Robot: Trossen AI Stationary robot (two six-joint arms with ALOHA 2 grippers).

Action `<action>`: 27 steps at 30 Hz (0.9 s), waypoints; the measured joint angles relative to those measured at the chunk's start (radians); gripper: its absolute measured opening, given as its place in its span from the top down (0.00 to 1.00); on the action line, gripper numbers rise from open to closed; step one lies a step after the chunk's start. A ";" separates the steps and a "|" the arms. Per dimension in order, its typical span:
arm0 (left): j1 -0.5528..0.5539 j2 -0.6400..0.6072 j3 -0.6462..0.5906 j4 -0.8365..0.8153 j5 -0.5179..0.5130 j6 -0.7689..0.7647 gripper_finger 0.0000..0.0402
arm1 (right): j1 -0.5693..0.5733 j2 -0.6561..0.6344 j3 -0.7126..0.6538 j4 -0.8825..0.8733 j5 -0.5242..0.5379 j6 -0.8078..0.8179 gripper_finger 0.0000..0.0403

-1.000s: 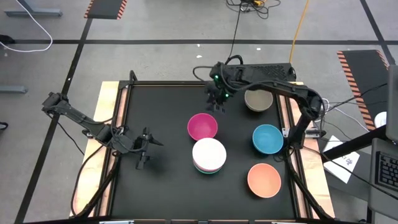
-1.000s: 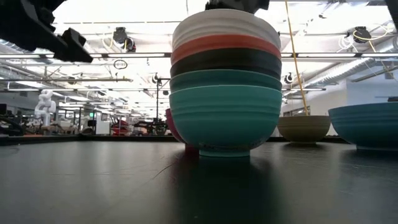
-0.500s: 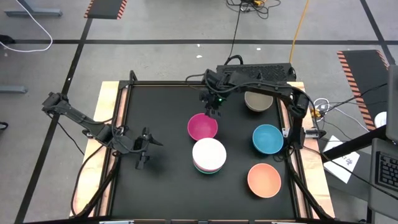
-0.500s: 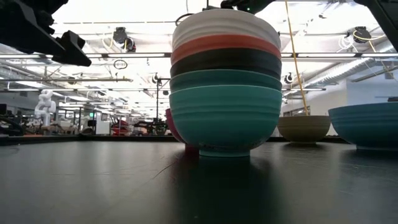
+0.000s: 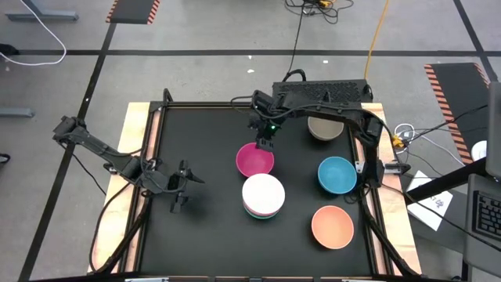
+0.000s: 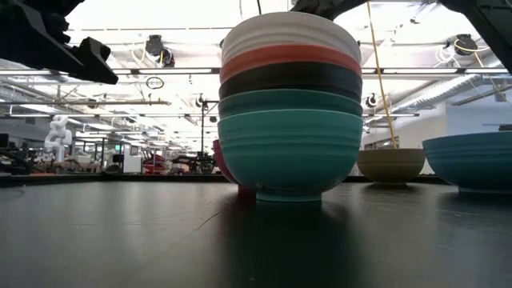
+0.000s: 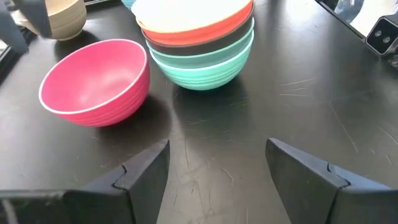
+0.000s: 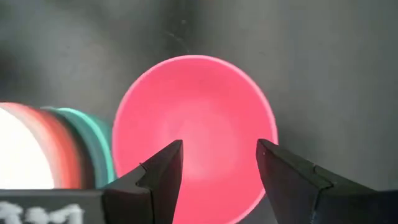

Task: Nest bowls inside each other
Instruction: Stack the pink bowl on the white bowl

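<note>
Black tabletop (image 5: 203, 235): right gripper (image 5: 266, 142), jaws spread, above magenta bowl (image 5: 254, 160) beside stack (image 5: 263, 196).

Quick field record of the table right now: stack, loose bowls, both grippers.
stack: white bowl on top; red, black, dark green, turquoise below, per low view
loose bowls: magenta bowl, grey-brown bowl, blue bowl, peach-orange bowl
right gripper: open, above far rim of magenta bowl
left gripper: open, empty, waiting at table's left side
</note>
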 joint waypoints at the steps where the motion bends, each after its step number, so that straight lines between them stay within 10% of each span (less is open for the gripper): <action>1: 0.000 0.000 0.000 0.000 0.000 0.001 0.33 | 0.000 0.006 0.000 0.008 0.008 0.000 0.52; 27: 0.000 0.000 0.000 -0.004 0.027 0.019 0.33 | 0.016 0.158 0.000 -0.004 -0.146 0.016 0.52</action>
